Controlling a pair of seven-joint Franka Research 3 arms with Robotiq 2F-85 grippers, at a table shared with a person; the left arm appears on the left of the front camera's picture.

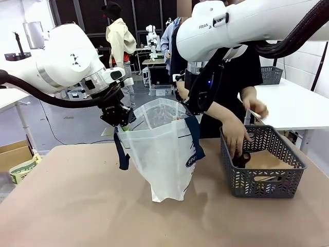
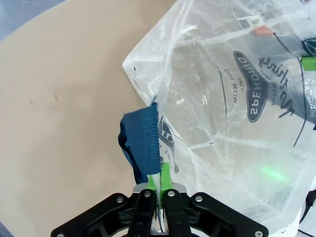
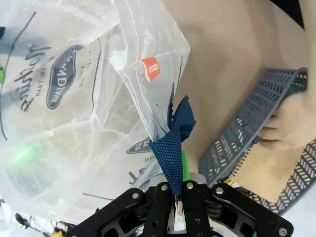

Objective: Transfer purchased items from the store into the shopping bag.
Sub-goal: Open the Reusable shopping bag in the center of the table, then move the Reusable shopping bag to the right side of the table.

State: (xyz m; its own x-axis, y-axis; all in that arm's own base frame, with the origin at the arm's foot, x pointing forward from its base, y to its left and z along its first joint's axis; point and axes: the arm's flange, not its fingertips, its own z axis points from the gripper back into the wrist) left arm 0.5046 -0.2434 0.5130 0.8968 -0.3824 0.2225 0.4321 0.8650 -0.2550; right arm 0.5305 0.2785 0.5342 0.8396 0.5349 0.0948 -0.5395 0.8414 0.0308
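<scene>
Both arms are reaching in over the surface's middle, left gripper (image 1: 121, 122) and right gripper (image 1: 189, 112) pointing down, each clamping the shopping bag (image 1: 164, 154) at its rim

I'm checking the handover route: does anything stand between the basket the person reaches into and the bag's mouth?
Partly. The right tool, shut on the handle of the shopping bag, hangs at the rim nearest the basket. The mouth between it and the left tool looks open.

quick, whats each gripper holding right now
left gripper: shut on the shopping bag, at its rim
right gripper: shut on the shopping bag too, at the opposite rim
</scene>
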